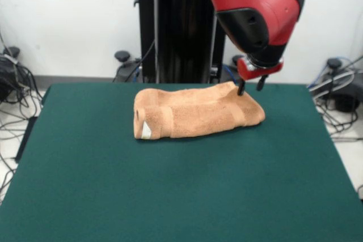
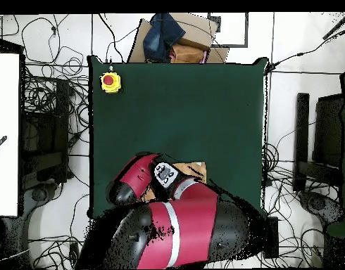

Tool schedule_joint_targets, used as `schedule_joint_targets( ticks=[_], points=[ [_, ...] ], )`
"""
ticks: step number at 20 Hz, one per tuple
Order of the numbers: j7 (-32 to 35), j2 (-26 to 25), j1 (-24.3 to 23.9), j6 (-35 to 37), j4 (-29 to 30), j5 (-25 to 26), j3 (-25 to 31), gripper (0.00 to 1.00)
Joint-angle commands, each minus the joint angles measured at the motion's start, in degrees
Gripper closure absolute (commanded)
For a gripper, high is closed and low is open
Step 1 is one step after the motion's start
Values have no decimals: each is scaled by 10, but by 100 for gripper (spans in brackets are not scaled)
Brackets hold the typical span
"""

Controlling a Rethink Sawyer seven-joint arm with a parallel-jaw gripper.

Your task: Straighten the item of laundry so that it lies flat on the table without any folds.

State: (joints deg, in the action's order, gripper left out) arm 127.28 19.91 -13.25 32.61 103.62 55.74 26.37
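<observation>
The orange-tan towel [image 1: 195,113] lies bunched and folded over itself on the far middle of the green table [image 1: 170,191]. A small white tag [image 1: 146,130] shows at its left end, and a woven band crosses near each end. My gripper [image 1: 250,88] hangs at the towel's far right corner with its two dark fingers apart, so it is open. One fingertip [image 1: 241,89] touches the cloth and the other stands just off the edge. In the overhead view the arm [image 2: 175,225] covers the gripper and most of the towel, of which only a strip [image 2: 196,169] shows.
A yellow box with a red button [image 2: 110,81] sits on one table corner. A cardboard box with dark cloth [image 2: 177,39] stands beyond the table's edge opposite the robot. The black pedestal [image 1: 178,26] rises behind the towel. Cables lie on the floor around the table.
</observation>
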Motion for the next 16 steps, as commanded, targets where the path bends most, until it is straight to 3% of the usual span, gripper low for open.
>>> schedule_joint_targets(
  ticks=[1, 16],
  points=[
    [-51, -25, 11, -34, -19, 54, -16, 0],
    [-18, -62, 31, -65, -43, 104, -40, 0]
  ],
)
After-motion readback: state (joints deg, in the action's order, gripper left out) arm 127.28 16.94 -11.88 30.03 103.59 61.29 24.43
